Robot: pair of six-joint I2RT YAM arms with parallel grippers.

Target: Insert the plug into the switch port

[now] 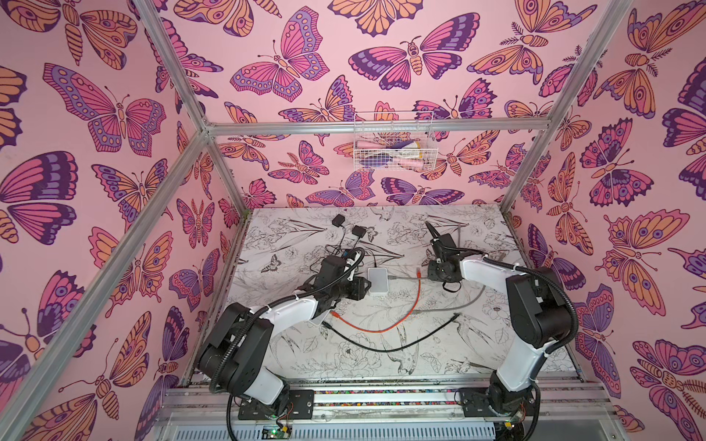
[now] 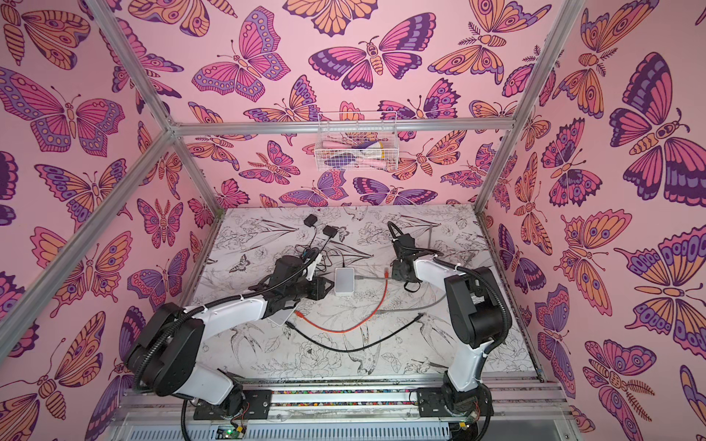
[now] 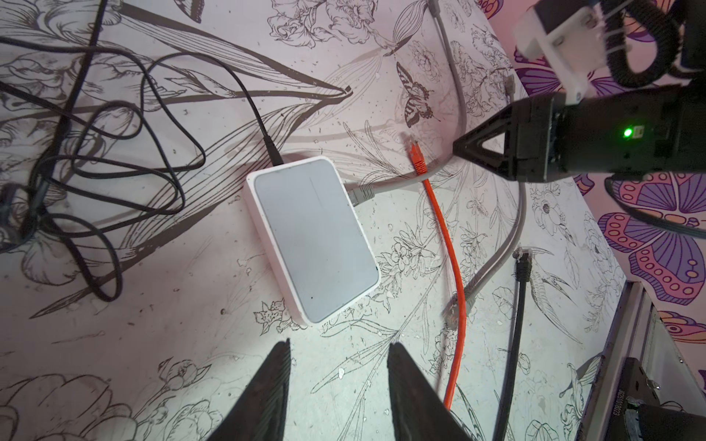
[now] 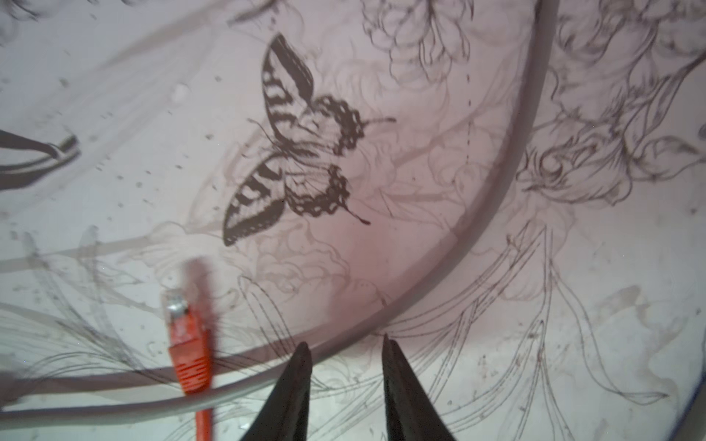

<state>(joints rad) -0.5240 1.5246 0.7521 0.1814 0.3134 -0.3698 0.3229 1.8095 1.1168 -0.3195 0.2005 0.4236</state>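
The white switch [image 1: 378, 280] [image 2: 344, 280] [image 3: 317, 236] lies flat mid-table. A grey plug [image 3: 361, 193] sits in a port on its side, and a black power lead enters another side. An orange cable's plug [image 1: 419, 272] [image 2: 386, 272] [image 3: 416, 156] [image 4: 187, 343] lies free on the mat, resting across the grey cable [image 4: 508, 214]. My right gripper [image 4: 344, 340] [image 1: 427, 262] is open and empty, low over the grey cable, beside the orange plug. My left gripper [image 3: 338, 345] [image 1: 363, 285] is open and empty, just short of the switch's near edge.
Tangled black cords [image 3: 95, 152] and two black adapters [image 1: 338, 220] lie behind the switch. A black network cable [image 1: 382, 343] [image 3: 521, 263] and the grey cable's free plug [image 3: 452, 309] lie toward the front. A wire basket [image 1: 393, 141] hangs on the back wall.
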